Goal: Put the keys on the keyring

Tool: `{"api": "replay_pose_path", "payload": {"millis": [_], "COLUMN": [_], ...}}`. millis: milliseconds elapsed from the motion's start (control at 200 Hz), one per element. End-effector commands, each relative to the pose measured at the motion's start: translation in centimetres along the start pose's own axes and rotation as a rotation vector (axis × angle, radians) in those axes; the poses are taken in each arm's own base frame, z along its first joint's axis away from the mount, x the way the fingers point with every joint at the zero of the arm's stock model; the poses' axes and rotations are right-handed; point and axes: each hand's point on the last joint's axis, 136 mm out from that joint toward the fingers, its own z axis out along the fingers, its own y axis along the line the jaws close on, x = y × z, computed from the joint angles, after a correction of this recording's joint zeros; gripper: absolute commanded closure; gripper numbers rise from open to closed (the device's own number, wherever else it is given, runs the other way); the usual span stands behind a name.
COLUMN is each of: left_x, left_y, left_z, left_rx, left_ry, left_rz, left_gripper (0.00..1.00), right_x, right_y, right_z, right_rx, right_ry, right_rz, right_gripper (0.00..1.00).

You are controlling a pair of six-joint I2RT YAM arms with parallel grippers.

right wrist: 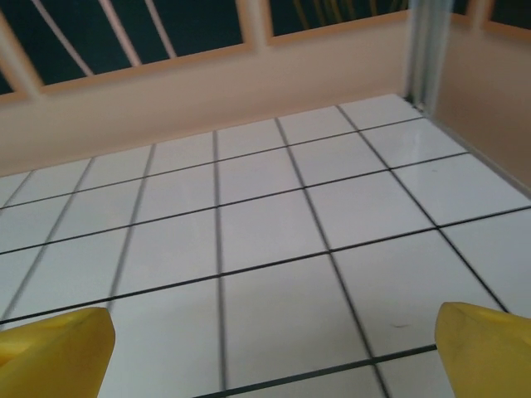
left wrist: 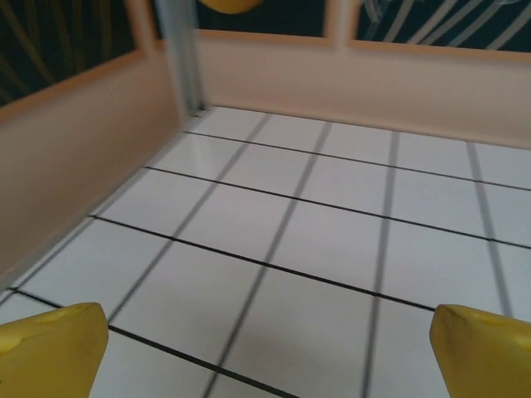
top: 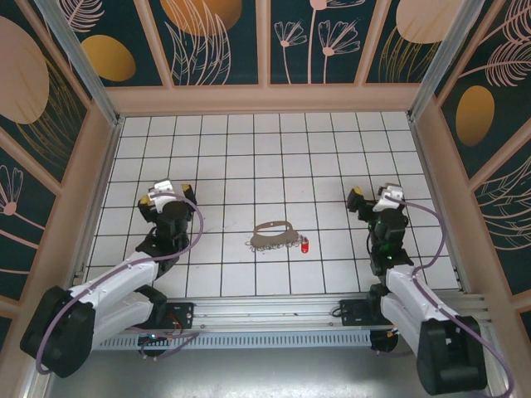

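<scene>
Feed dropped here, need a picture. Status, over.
Left gripper open, empty. Right gripper open, empty. Key loose beside keyring, not yet on it. Nothing in the way.

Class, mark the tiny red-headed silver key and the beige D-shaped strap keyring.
Tiny red-headed silver key [top: 304,245]: top external view, its red head.
Beige D-shaped strap keyring [top: 274,225]: top external view, strap's upper arc.
</scene>
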Motion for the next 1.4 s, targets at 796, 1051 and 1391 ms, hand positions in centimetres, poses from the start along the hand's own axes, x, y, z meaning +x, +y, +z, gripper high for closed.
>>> {"api": "replay_pose_path", "payload": {"millis": [796,1051,1391], "left_x": [0.0,0.9,0.9], "left_y": [2.3,2.8,2.8], "left_z": [7.3,7.8,7.9], "left_rx": [0.069,0.150,0.151], "left_ry": [-0.141,-0.128,-0.125], "left_rz": [0.019,-0.036,-0.036], "left_gripper": [0.01,0.01,0.01], "right_x": [0.8,0.8,1.0], "right_y": [-2.4,-2.3,-1.2], "right_z": [6.6,6.6,6.9], "right_rx": [0.019,0.022,-0.022], "right_ry": [-0.077,-0.083,-0.066], "right_rz": [-0.012,-0.018,-0.052], "right_gripper": [0.01,0.01,0.01]}}
